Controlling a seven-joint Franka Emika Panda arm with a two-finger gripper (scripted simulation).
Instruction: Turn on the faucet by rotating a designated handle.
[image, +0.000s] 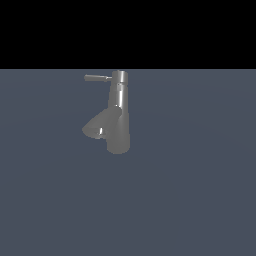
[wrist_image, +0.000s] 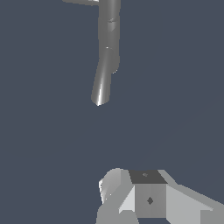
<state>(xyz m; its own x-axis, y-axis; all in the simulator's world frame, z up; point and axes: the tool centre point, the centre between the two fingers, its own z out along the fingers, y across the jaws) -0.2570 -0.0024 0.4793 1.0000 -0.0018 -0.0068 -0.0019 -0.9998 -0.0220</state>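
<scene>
**Q:** How far along were you with the job?

**A:** As I judged it, nowhere yet. My gripper (wrist_image: 131, 197) showed only in the wrist view, and only in part, so I could not tell whether its jaws stood apart or together. It held nothing that I could see, and it touched nothing.

**Q:** And the faucet?

**A:** The faucet (wrist_image: 107, 52) stood well ahead of my gripper, with bare floor (wrist_image: 52, 144) between us. Its spout (wrist_image: 101, 85) was the part nearest me. Farther off, past the body, the handle (wrist_image: 81, 1) jutted sideways from the top cap, barely in view at the picture's edge. From the exterior view, the handle (image: 97, 78) pointed toward that view's left, above the spout (image: 100, 124). So the whole approach, the contact and the turn were left to do.

**Q:** Any room to move?

**A:** Plenty, I thought. Nothing crowded the faucet on any side; only the spout, sitting below the handle, seemed worth steering clear of.
</scene>
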